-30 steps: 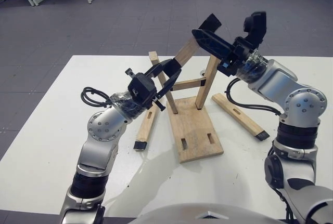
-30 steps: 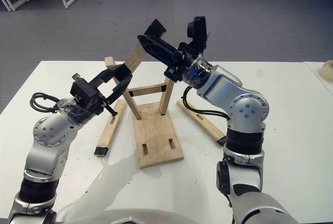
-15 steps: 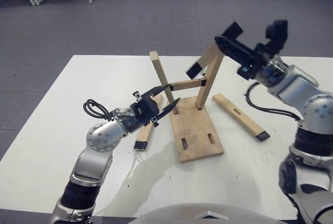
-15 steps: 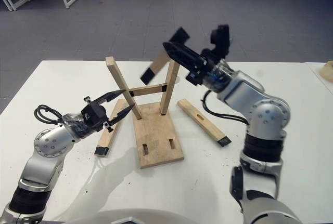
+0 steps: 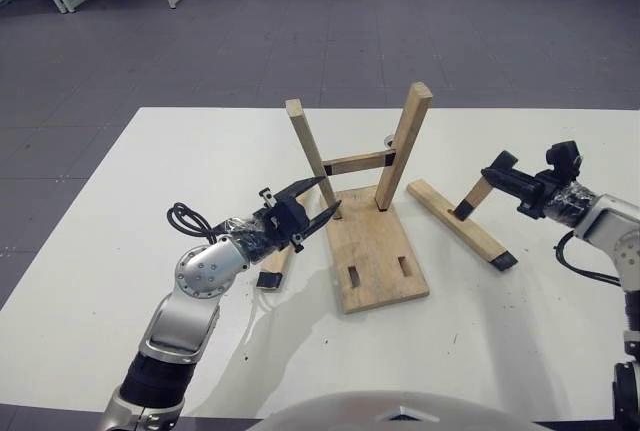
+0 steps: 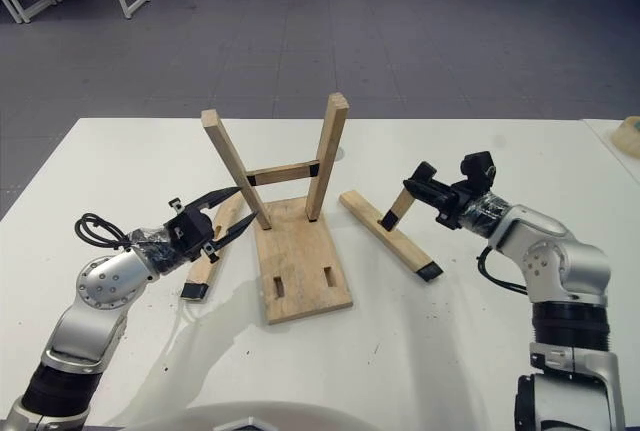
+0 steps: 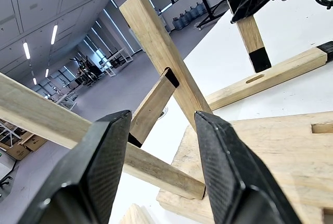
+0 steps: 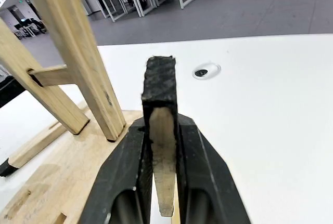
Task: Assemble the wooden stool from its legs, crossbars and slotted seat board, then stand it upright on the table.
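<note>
On the table (image 5: 120, 211), head views: seat board (image 5: 378, 251) lies flat, slots up. Left leg (image 5: 312, 156) and right leg (image 5: 402, 146) stand in its far slots, splayed apart, joined by a fitted crossbar (image 5: 358, 162). Loose leg (image 5: 462, 223) lies to the right of the board. Second loose leg (image 5: 276, 256) lies to its left, partly hidden under the left pincer (image 5: 312, 203). Left pincer is released, jaws spread, just beside the foot of the left leg, holding nothing. Right pincer (image 5: 500, 169) is clenched on a spare crossbar (image 5: 478, 194), whose black tip hangs down over the loose leg; contact cannot be told.

Left wrist view: fingers (image 7: 104, 167) are wide apart, with both legs and the fitted crossbar seen beyond the gap, nothing between the pads.

Right wrist view: both fingers (image 8: 125, 177) press the spare crossbar (image 8: 159, 83) flat, black tip outward, with the standing legs off to the left.

Risk, as judged: the standing pair has no bracing but the fitted crossbar. If the spare crossbar is pushed at the right leg, the legs could rock out of their slots and topple. A low sweep could also knock the loose leg along the table.
</note>
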Robot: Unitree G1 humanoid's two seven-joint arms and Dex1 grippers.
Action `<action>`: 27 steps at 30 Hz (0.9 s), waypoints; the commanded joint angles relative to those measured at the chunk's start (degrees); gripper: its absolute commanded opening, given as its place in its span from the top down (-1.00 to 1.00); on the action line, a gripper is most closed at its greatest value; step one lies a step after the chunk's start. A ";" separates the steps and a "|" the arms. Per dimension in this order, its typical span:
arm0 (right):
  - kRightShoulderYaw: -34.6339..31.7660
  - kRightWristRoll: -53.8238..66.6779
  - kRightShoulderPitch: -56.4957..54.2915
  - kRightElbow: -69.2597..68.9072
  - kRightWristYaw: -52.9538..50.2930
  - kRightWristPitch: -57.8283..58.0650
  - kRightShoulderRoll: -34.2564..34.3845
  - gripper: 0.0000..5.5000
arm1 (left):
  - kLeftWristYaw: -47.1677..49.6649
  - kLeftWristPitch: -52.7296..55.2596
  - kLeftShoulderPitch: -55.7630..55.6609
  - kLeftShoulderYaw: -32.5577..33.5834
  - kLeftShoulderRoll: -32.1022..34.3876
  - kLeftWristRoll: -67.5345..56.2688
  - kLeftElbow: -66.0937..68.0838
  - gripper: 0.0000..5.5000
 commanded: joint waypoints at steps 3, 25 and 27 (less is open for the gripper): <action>1.39 -5.71 -3.93 7.72 1.96 -5.21 2.25 0.85 | -0.39 -0.06 -0.63 -0.38 0.16 0.53 0.80 0.19; 4.68 -14.82 -9.32 14.09 5.88 -11.48 6.25 0.85 | -0.16 0.17 -0.38 -0.54 -0.03 0.71 1.27 0.19; 5.72 -16.65 -9.19 15.83 6.48 -13.04 6.15 0.85 | -0.13 0.20 -0.24 -0.44 0.01 0.67 1.27 0.19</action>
